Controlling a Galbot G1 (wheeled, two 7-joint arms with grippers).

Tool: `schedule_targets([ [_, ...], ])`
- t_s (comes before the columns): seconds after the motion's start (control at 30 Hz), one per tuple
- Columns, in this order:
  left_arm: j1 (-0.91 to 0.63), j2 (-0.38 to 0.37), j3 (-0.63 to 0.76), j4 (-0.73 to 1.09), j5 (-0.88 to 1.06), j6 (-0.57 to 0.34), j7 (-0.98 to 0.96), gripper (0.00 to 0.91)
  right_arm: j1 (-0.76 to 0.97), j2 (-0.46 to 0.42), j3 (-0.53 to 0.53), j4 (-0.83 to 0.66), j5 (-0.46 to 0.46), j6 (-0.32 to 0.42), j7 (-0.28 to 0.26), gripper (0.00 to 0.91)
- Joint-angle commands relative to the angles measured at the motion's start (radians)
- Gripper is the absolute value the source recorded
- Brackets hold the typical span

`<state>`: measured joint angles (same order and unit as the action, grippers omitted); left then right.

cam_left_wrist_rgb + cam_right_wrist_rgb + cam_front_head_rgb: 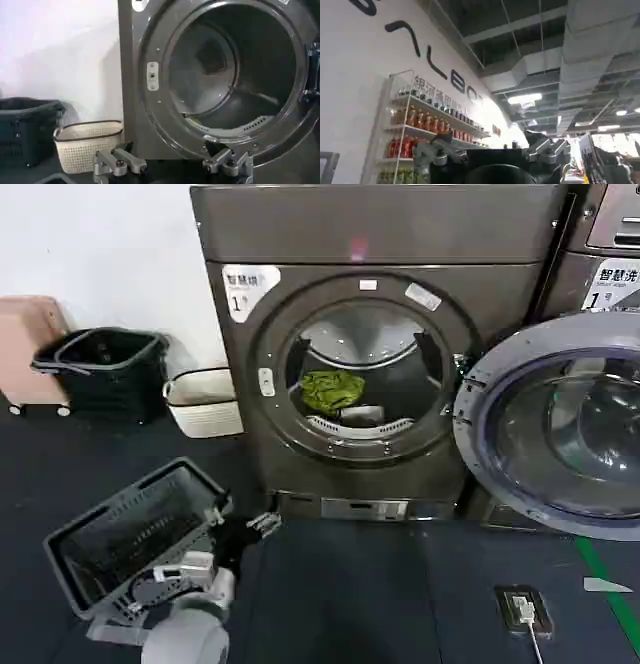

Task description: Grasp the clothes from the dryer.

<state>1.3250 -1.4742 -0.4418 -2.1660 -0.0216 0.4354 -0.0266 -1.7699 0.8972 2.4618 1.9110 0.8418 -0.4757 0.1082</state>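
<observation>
Dark floor fronts the dryer point(380, 354); left end effector point(262, 524) open and empty, low beside it.

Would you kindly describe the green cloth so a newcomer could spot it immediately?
Find the big bronze-grey dryer with its door swung open. Look through the round opening into the steel drum: the lime-green cloth lies crumpled on its floor, far brighter than the pale grey piece beside it.

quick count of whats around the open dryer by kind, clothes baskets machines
Clothes in the dryer drum: 2, a lime green piece and a pale grey piece
Baskets and bins: 3, grey basket, black bin, cream basket
Machines: 2, the dryer and its neighbour
Total: 7
</observation>
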Motion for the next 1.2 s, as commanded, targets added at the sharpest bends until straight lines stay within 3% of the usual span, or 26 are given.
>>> schedule_targets([
  [0.03,-0.005,0.000,0.000,0.003,0.001,0.005,0.005,0.907,0.003,0.005,-0.014,0.005,0.001,0.050,-0.029,0.907],
  [1.2,0.003,-0.004,0.022,0.001,0.008,0.004,0.010,0.907,0.004,0.008,-0.010,0.035,0.051,0.080,-0.033,0.907],
])
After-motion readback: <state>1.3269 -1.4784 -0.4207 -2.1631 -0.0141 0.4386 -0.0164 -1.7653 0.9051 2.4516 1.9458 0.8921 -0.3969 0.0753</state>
